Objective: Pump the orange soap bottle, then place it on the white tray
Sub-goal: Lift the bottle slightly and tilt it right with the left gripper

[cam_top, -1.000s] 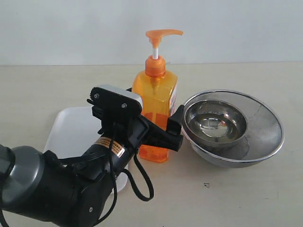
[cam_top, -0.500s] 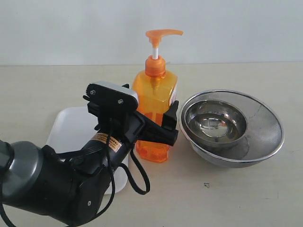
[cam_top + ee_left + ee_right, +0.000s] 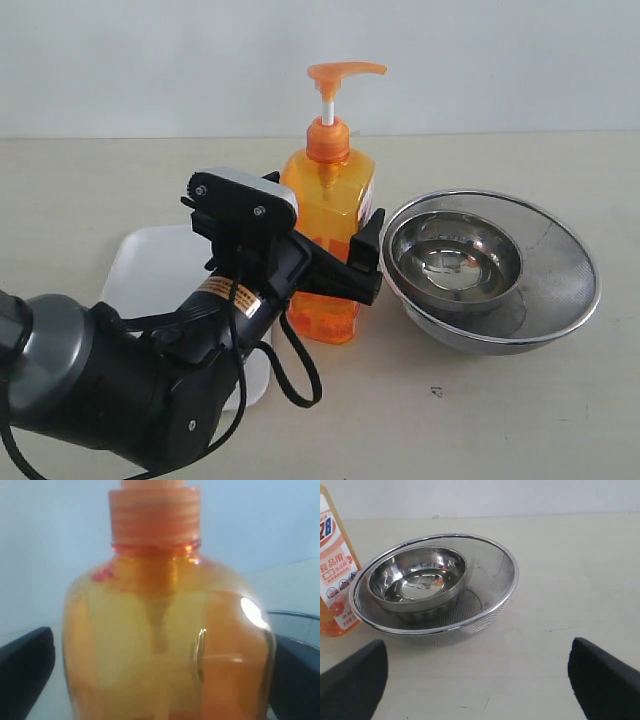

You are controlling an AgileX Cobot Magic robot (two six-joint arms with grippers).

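Looking at the exterior view, I see the orange soap bottle (image 3: 330, 200) standing upright on the desk (image 3: 520, 400), mid scene. Pump head is up on its white stem, nozzle pointing right. The bottle is not on the white tray (image 3: 150, 265). The tray lies flat just left of the bottle, and its near part is hidden by my left arm.

The left tool (image 3: 160, 677) reaches in from the near left and straddles the bottle's body below the shoulder, jaws spread wide. In the left wrist view one of the fingers (image 3: 25, 672) shows a thin gap to the bottle wall. The other sits right at the bottle's edge, and I cannot tell if it touches. No squeeze that I can see, so I call it open around the bottle, holding nothing.

Just right of the bottle sits a steel mesh bowl (image 3: 560, 270) with a smaller steel bowl (image 3: 455, 255) nested inside it. The mesh rim is close to the bottle.

The right tool (image 3: 479, 682) shows only in its own wrist view: jaws wide apart, nothing between them, on the near side of the bowls above bare desk. The bottle's label edge shows at the side of that view.
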